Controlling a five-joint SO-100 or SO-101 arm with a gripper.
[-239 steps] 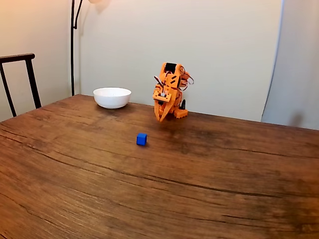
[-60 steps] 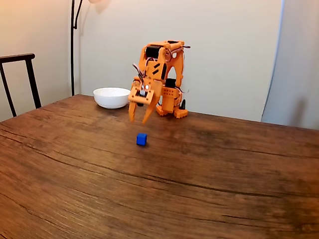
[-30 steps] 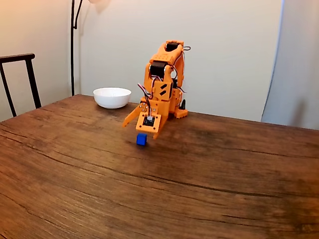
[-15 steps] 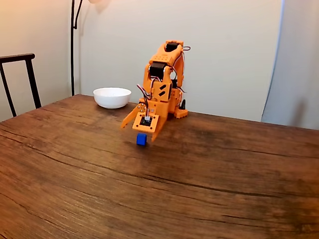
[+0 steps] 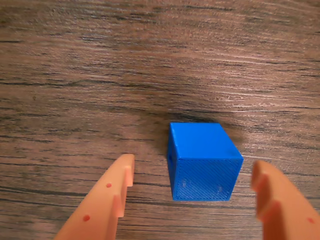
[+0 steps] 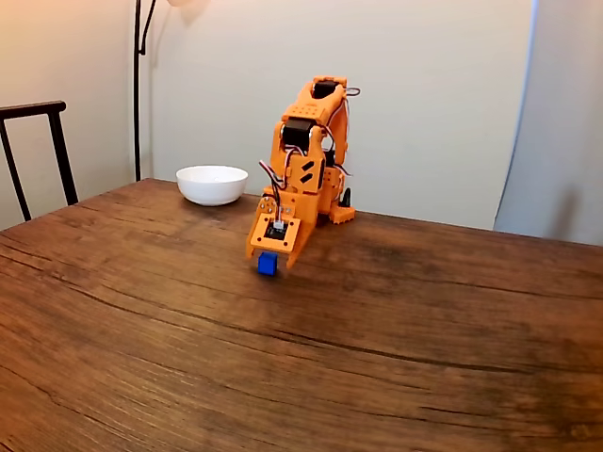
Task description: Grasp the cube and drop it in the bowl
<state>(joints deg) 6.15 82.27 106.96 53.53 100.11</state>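
The cube [image 5: 202, 160] sits between the 2 spread fingers of the pincer [image 5: 195, 192] (touching neither)

Fixed view: soft, warm indoor light, moderately bright; wall [image 6: 443, 85] evenly lit, no glare. Table [image 6: 396, 377] matte, grain sharp in front. Arm [image 6: 306, 179] casts a faint diffuse shadow right of its base.

Wrist view: cube [image 5: 202, 160] crisp, dark soft shadow above and left of it. Fingertips [image 5: 117, 185] beside the cube slightly blurred.
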